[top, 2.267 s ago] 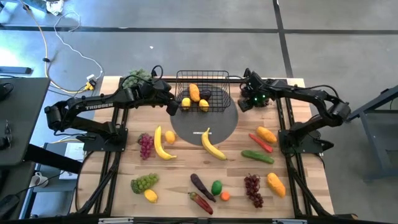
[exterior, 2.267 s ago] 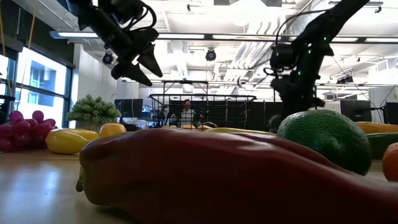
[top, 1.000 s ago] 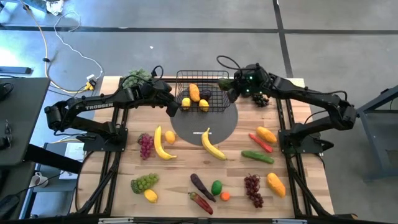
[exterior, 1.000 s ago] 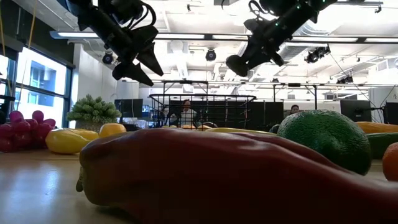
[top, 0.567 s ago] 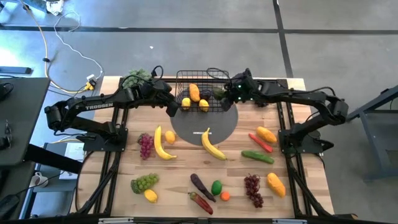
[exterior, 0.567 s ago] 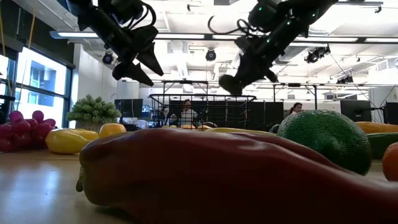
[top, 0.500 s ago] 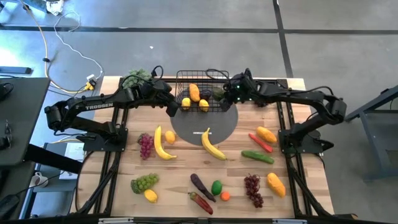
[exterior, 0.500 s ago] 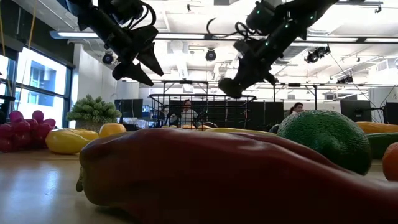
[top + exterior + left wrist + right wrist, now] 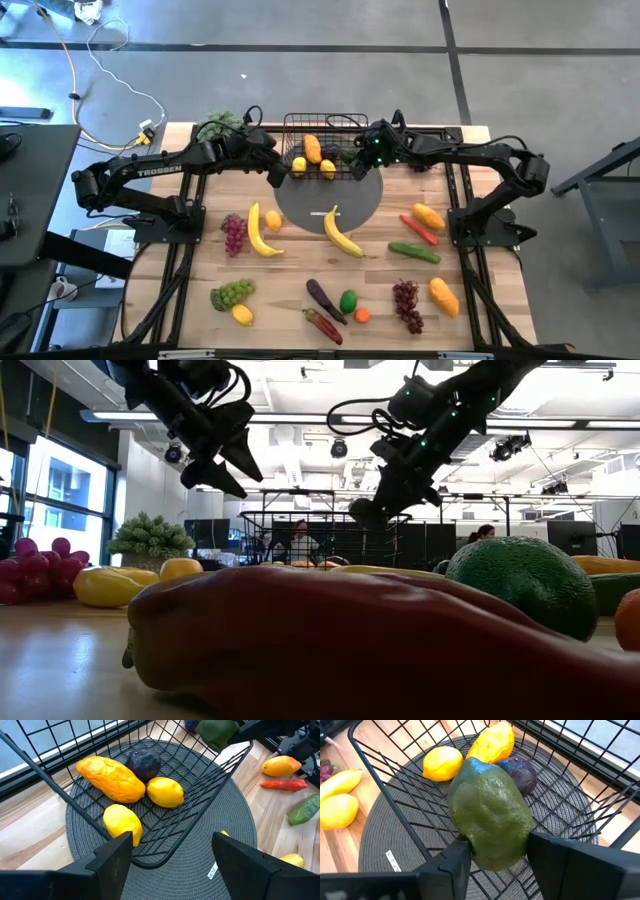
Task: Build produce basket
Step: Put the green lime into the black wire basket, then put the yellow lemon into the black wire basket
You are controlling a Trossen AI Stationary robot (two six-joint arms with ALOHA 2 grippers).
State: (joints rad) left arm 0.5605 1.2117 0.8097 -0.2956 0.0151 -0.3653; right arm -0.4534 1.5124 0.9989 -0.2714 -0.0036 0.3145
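Right gripper (image 9: 492, 852) clamped on a green avocado (image 9: 490, 822) above the basket (image 9: 325, 123) at the table's far edge; left gripper (image 9: 172, 850) spread apart, empty, beside the basket.

An overhead camera is looking straight down; a tabletop camera is facing twelve o'clock; both wrist cameras are closely sharing the black wire-mesh basket (image 9: 165, 815).
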